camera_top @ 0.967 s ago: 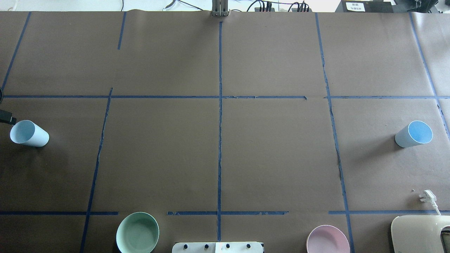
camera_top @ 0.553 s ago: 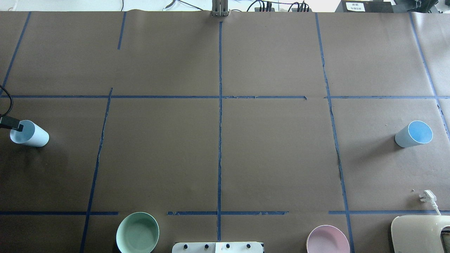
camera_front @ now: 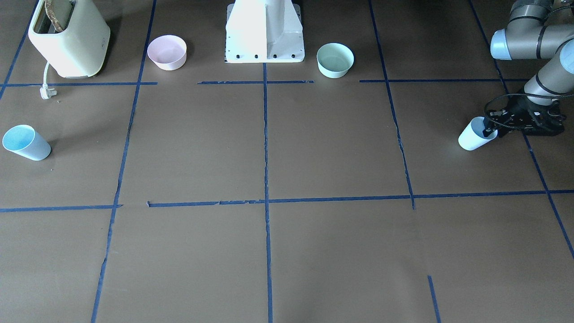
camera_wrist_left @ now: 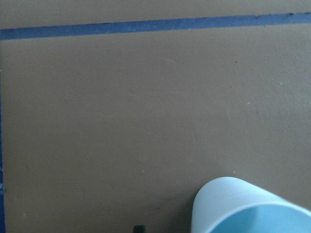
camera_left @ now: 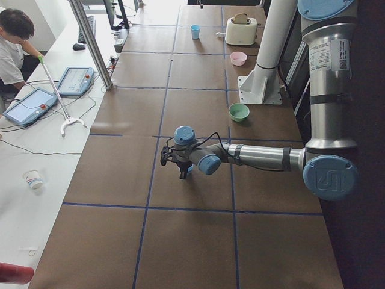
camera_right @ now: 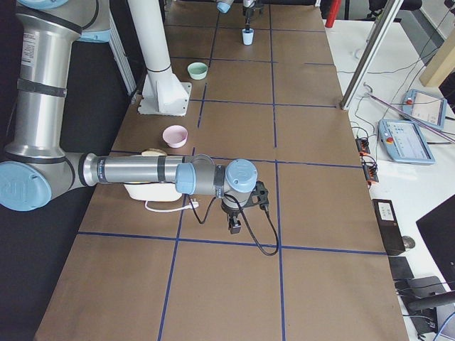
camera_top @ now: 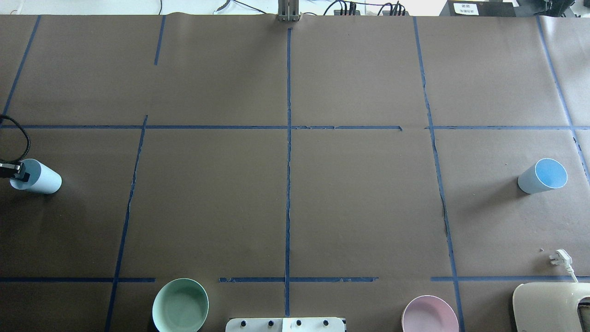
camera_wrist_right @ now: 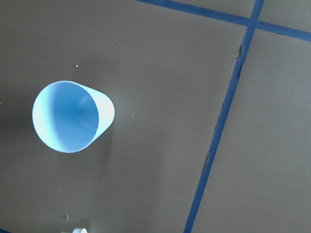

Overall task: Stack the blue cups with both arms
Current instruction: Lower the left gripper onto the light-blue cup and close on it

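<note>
Moving in since the earlier frame, the left tool (camera_front: 488,131) now reaches over the rim of the blue cup (camera_front: 468,140) just below it, so grasping seems begun; whether it or the right tool (camera_right: 234,226), above the second blue cup (camera_wrist_right: 73,116), is closed I cannot tell.

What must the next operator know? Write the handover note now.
Left gripper: at the rim of the left blue cup, one finger inside; grip unclear.
Right gripper: above the table near the right blue cup, not touching it; jaws unclear.
Both cups stand upright, far apart. Nothing stacked yet.
Left to do: grasp both, bring them together, nest one in the other.
</note>
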Controlling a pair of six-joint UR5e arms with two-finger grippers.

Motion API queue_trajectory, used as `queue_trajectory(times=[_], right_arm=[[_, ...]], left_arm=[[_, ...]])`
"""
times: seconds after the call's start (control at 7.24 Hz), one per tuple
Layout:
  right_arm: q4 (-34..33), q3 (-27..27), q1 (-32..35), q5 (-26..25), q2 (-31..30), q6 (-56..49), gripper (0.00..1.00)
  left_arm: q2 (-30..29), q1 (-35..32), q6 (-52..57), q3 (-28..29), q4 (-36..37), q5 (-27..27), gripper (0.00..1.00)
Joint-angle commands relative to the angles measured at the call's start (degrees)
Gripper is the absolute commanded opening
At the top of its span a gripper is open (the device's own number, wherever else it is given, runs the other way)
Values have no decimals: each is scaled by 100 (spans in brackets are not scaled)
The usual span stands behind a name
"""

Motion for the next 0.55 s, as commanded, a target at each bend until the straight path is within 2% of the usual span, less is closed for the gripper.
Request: queue_trajectory(times=[0.0, 0.14, 0.41], right_arm=[[0, 1, 0, -4, 0, 0, 100], [0, 1, 0, 5, 0, 0, 100], [0, 9, 0, 5, 0, 0, 100]], left_arm=[[-177, 5, -18, -130, 62, -361, 0], [-344, 5, -36, -252, 106, -695, 0], [-1315, 23, -1059, -385, 630, -699, 0]])
